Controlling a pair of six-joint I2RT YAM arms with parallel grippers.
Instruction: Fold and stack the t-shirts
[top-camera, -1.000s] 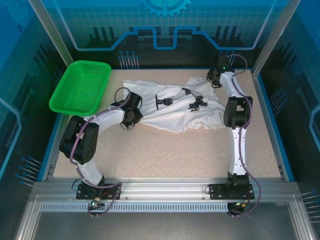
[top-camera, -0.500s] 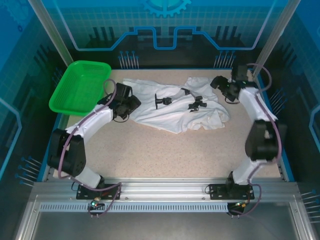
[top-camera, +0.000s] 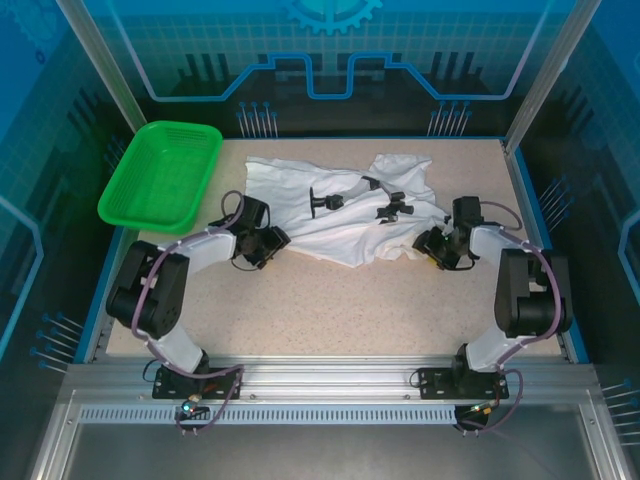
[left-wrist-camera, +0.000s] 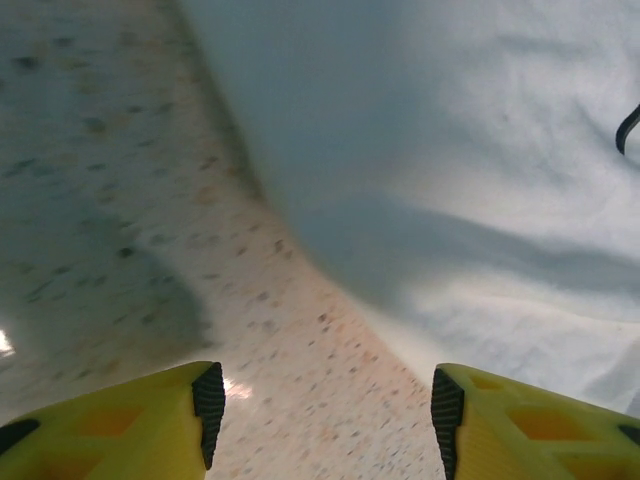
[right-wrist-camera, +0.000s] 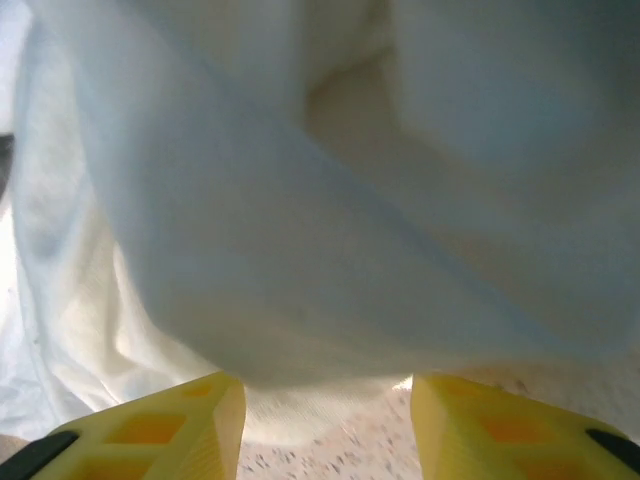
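Two-handed, flanking the crumpled white t-shirts (top-camera: 345, 225), with the left gripper (top-camera: 274, 243) and the right gripper (top-camera: 429, 248) sitting low at opposite near corners of the heap. Holding the left fingers (left-wrist-camera: 130, 425) well apart over bare speckled table (top-camera: 330, 300), gripping nothing; cloth edge lying just ahead and running off to the right of the tips. Standing parted on the right too, yellow fingers (right-wrist-camera: 150, 430) either side of a bulging fold just ahead, reaching down to the gap; not clamping it, touching or not being impossible to tell. Leaving the green basket (top-camera: 160, 180) off beyond the left gripper, apart from the cloth.
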